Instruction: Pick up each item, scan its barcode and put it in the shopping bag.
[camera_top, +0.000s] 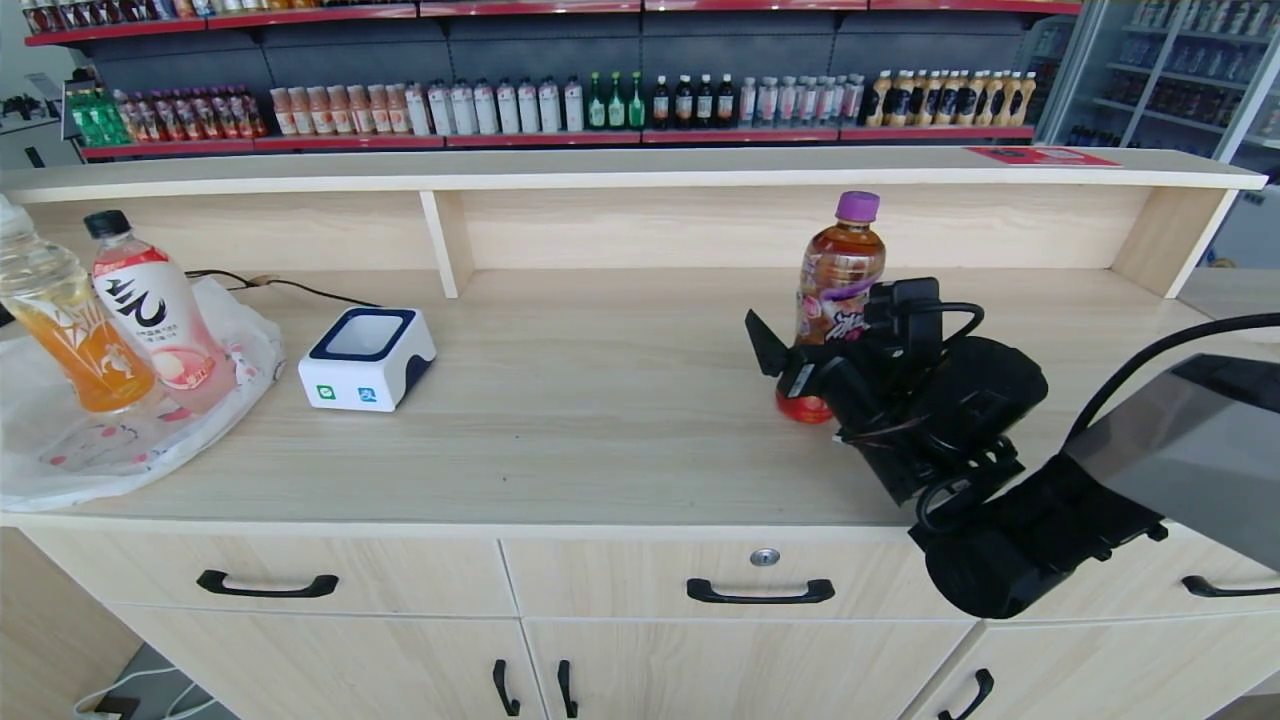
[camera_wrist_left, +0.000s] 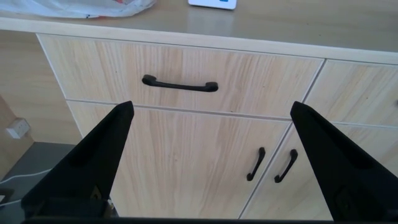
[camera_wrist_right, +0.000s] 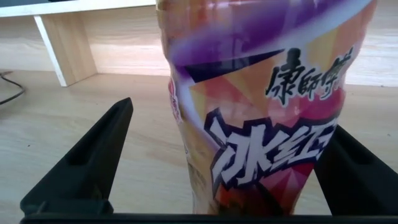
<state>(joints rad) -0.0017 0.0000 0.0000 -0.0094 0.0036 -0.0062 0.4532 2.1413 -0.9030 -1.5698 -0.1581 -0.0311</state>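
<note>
On the bench (camera_top: 620, 400): three bottles, one scanner, one shopping bag. Toward the right end, standing upright, one purple-capped bottle (camera_top: 838, 280), between the spread jaws of the right tool (camera_wrist_right: 231, 124), not clenched. At the left end, on the shopping bag (camera_top: 240, 340), one orange bottle (camera_top: 70, 320) and one pink bottle (camera_top: 155, 310), side by side. Just beside the bag, the scanner (camera_top: 367, 358). Below the front edge, before the drawers, the left tool (camera_wrist_left: 211, 109), released, jaws wide.

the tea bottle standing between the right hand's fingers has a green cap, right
No: the cap of the amber plastic tea bottle is purple, not green, as the head view shows. It does stand between the fingers of the right hand.
</note>
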